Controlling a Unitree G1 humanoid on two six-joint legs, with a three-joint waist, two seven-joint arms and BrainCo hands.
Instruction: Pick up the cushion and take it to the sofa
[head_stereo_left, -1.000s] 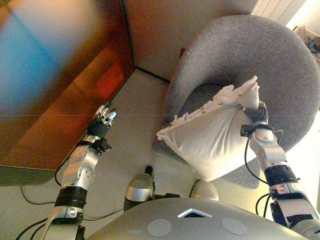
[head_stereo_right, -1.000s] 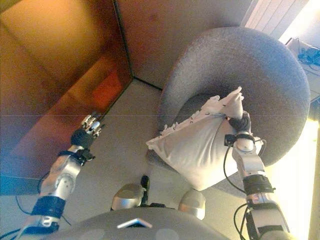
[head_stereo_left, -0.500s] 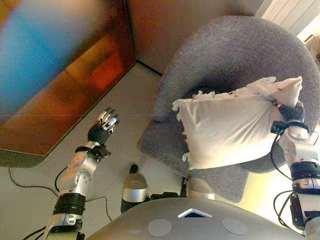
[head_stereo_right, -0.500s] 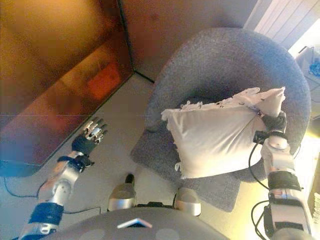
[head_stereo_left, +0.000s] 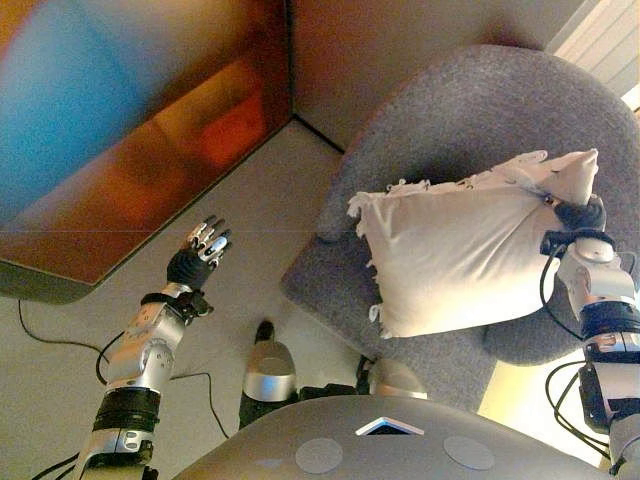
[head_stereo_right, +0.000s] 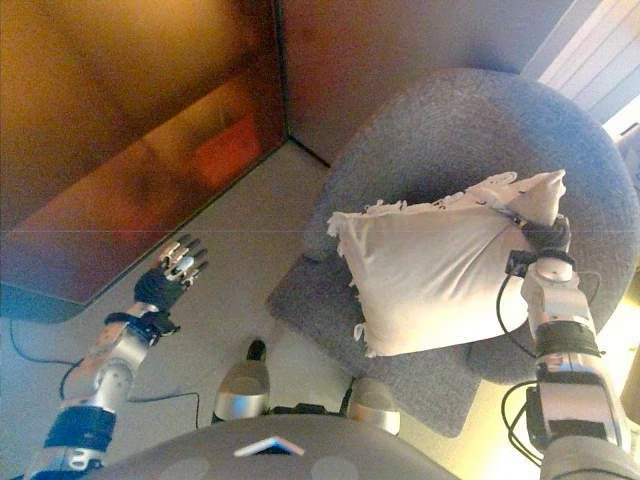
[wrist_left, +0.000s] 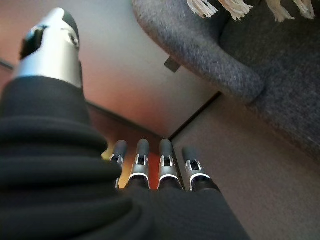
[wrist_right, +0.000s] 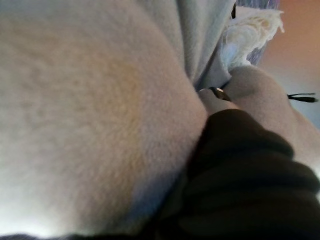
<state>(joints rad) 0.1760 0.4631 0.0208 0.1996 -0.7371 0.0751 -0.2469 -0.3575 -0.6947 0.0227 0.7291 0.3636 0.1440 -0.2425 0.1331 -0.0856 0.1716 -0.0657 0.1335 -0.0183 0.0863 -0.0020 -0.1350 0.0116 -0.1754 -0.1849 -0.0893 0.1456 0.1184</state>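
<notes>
My left robot hand (wrist_left: 150, 175) reaches out empty, fingers (wrist_left: 167, 165) straight, over the floor (wrist_left: 260, 165) beside a grey chair (wrist_left: 230, 60) with white fringe (wrist_left: 220, 7) above.

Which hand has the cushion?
The right hand, pinching the white cushion at its upper corner above the grey chair. The left hand is open, empty, out over the floor.

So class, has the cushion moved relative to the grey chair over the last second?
Yes. The cushion, held by the right hand, has swung from the chair's left edge toward its right side.
</notes>
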